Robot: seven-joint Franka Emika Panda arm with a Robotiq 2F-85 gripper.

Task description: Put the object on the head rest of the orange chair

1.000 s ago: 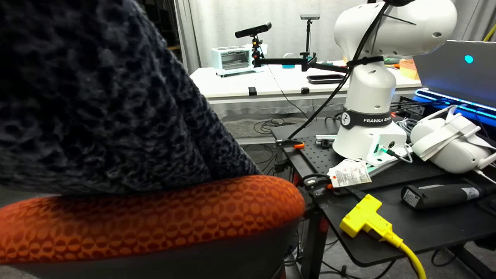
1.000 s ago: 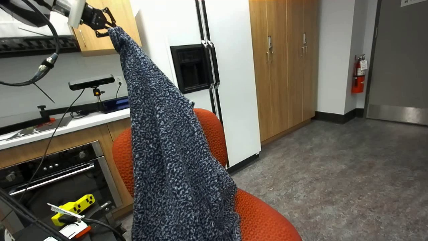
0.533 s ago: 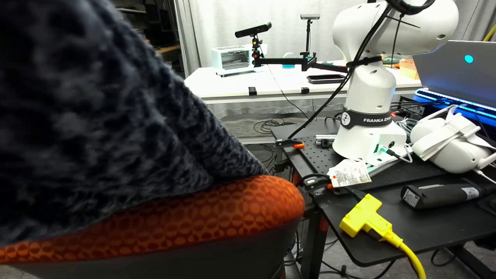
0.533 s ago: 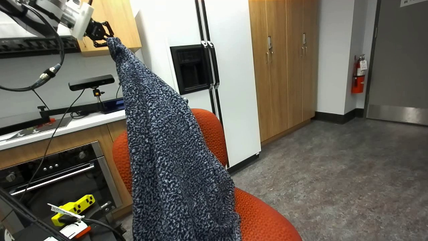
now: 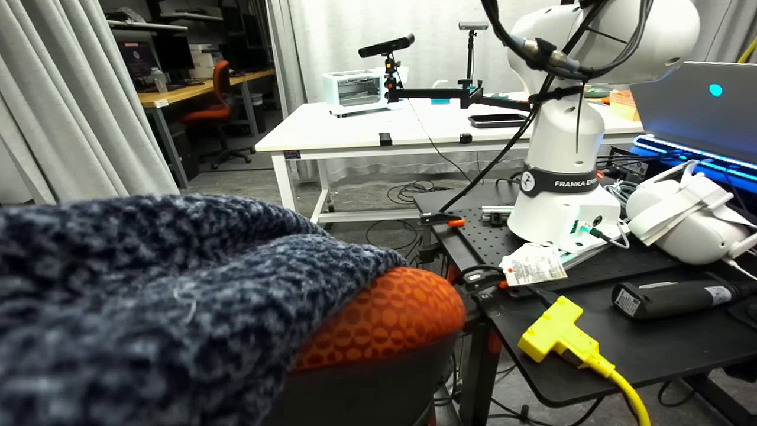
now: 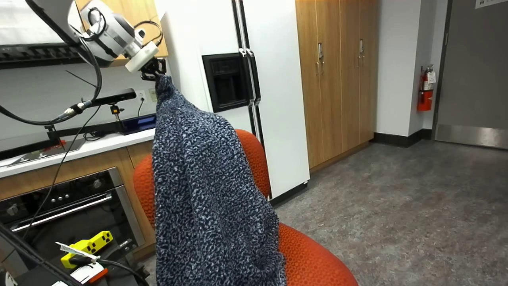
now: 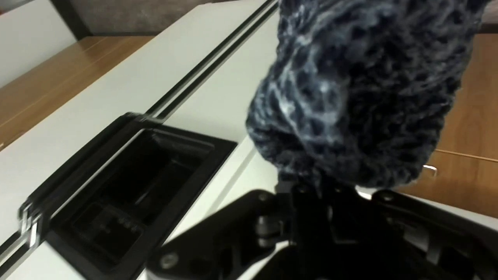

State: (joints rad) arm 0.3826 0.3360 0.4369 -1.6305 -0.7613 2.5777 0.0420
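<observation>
I'm watching the gripper (image 6: 159, 72) pinching the speckled cloth (image 6: 206, 190) up at eleven o'clock from the orange head rest (image 6: 256, 159).

The white, rounded arm (image 5: 556, 136) wears a black band (image 5: 562, 182) lettered FRANKA; dark cables (image 5: 500, 29) loop beside it; grey screws (image 7: 169, 260) dot the black pincer (image 7: 320, 188).

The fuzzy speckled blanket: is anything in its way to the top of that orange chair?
Nothing visible blocks it: the blanket, pinched at one end by the gripper, already drapes over part of the orange head rest.
</observation>
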